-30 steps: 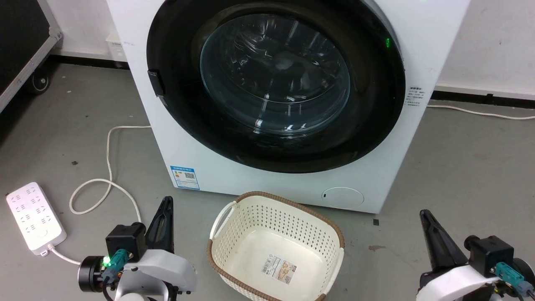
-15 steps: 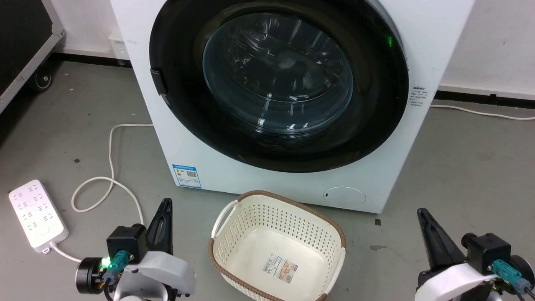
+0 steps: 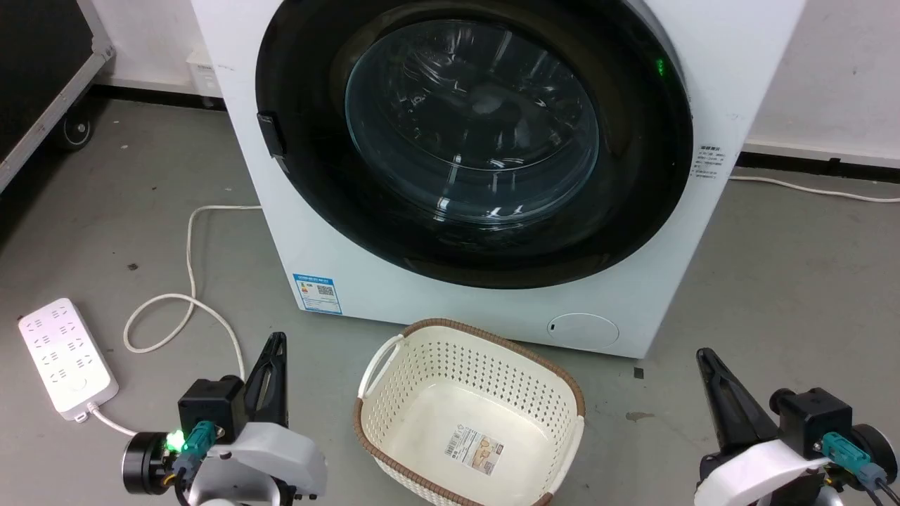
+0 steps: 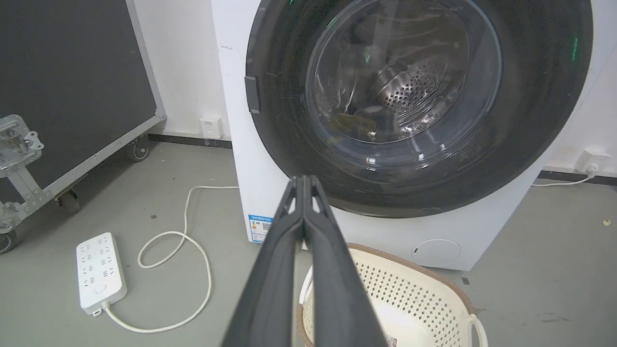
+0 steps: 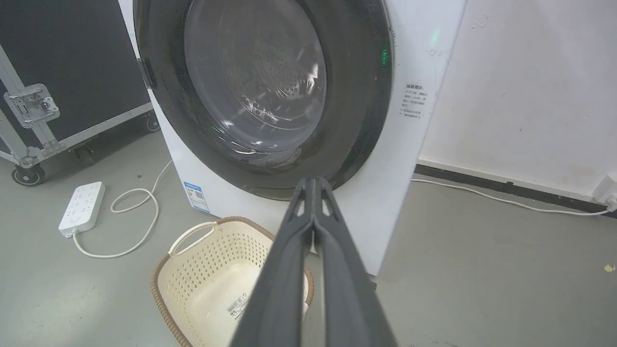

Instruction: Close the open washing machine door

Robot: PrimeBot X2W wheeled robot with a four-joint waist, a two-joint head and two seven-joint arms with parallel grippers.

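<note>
Could pass as done too soon: no confirming a caught latch on the washing machine door [image 3: 471, 140], seemingly flush in the machine's [image 3: 422, 299] front (handle tab [image 3: 271, 135] at its left rim), and could clip the laundry basket [image 3: 457, 358], just before the machine, on any low reach. Finds left gripper [image 3: 275, 341] and right gripper [image 3: 703, 355] pinched closed on nothing, low, well apart from the door. Leaves open floor on the right; mind the power strip [image 3: 67, 358] and cable [image 3: 188, 253] on the left

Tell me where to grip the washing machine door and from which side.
Probably the small black tab on the washing machine door's left rim, approached from the left: it alone juts out; elsewhere the rim looks flush, the glass smooth.
</note>
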